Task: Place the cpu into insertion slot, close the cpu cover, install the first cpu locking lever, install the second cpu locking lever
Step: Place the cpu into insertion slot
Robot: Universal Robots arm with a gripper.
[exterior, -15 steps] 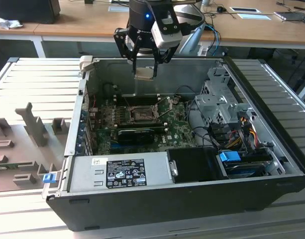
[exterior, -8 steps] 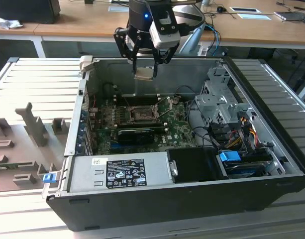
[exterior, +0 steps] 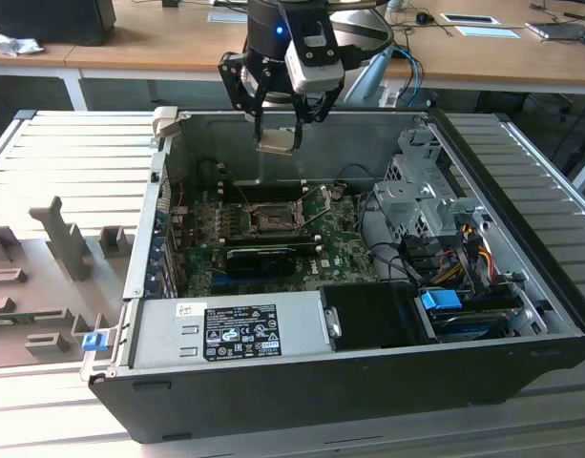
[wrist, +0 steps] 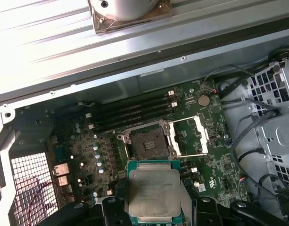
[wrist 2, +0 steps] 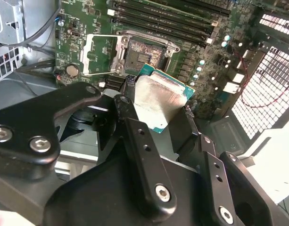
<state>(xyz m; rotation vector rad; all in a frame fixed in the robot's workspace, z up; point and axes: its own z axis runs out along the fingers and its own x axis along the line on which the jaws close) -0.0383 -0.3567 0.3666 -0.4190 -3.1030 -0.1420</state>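
Gripper (exterior: 276, 133) poised over the open computer case (exterior: 368, 391), its fingers closed on two opposite edges of the cpu (exterior: 276, 142), which was held flat with the metal top upward and well above the motherboard (wrist: 219, 165). In the first wrist view the cpu (wrist: 153, 188) sat just beside the bare insertion slot (wrist: 148, 143), offset to one side of it and not yet over it, their edges roughly parallel. The cpu cover (wrist: 195, 135) lay swung open beside the slot, apart from both.
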